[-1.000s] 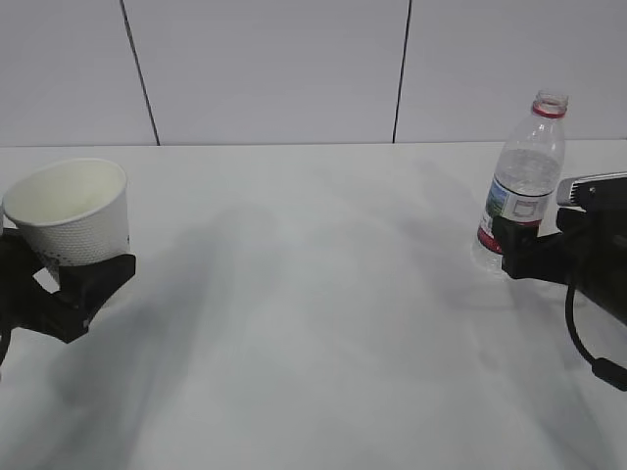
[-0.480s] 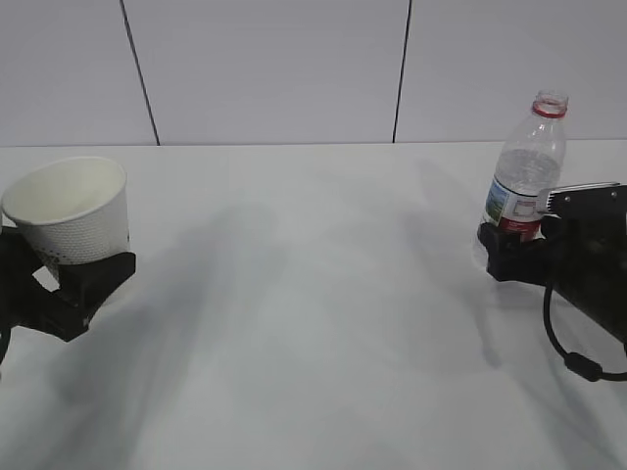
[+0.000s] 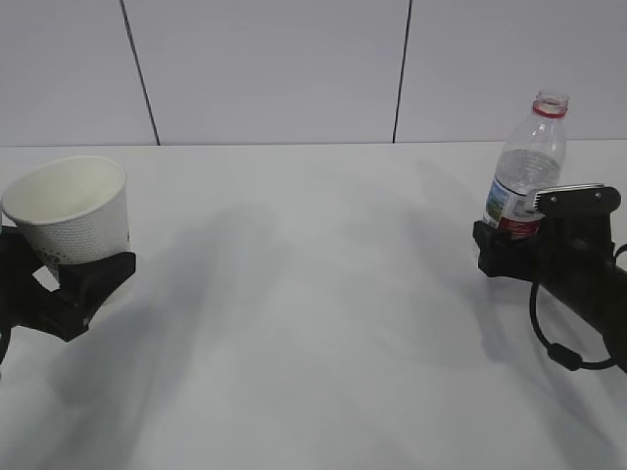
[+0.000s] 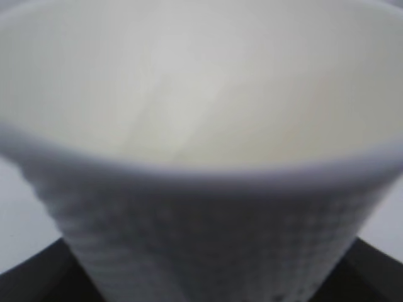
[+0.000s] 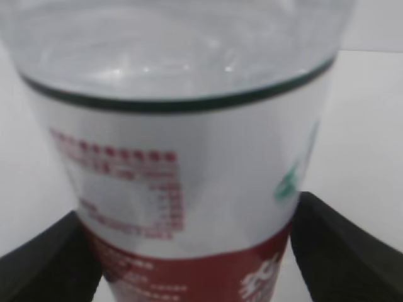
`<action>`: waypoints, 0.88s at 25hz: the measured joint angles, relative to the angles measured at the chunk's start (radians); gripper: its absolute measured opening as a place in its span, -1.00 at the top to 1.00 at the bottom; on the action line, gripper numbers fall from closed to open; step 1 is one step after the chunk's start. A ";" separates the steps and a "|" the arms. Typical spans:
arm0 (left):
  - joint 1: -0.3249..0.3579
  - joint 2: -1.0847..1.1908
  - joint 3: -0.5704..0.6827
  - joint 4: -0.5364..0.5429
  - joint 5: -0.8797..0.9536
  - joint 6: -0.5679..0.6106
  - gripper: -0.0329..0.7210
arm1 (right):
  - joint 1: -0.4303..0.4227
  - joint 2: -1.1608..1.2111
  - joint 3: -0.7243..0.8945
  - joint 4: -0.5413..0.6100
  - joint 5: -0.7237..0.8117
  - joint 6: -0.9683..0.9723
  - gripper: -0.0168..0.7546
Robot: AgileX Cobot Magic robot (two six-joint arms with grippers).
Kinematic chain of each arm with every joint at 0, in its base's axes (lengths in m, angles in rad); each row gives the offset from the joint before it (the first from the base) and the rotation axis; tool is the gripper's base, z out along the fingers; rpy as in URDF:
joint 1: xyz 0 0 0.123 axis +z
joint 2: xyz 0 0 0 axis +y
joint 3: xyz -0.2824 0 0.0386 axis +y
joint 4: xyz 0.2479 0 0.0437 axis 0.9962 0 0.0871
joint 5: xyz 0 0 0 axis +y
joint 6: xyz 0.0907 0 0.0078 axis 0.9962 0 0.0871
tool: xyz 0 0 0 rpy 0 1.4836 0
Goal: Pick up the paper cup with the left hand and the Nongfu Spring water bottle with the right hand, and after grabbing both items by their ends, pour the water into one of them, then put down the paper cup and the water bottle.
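Observation:
The white dimpled paper cup (image 3: 73,211) hangs tilted at the far left, its base clamped in my left gripper (image 3: 64,266), which is shut on it. Up close its wall and empty inside (image 4: 201,239) fill the left wrist view, with black fingers (image 4: 38,283) at the bottom corners. The uncapped Nongfu Spring water bottle (image 3: 529,157) stands upright on the table at the right. My right gripper (image 3: 505,250) is open around its lower labelled part (image 5: 189,176), one finger (image 5: 44,264) on each side. The bottle is clear above the label; I cannot tell the water level.
The white table (image 3: 313,323) stretches between the two arms. A pale panelled wall (image 3: 294,69) closes the far edge. The right arm's cable (image 3: 549,343) loops down over the table at the right.
My right gripper has slid left toward the bottle and now straddles its lower part. The bottle has stayed put. The left gripper and cup have not moved.

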 joint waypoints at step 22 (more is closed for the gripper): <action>0.000 0.000 0.000 0.005 0.000 0.000 -0.65 | 0.000 0.020 -0.061 -0.028 0.009 0.000 -0.37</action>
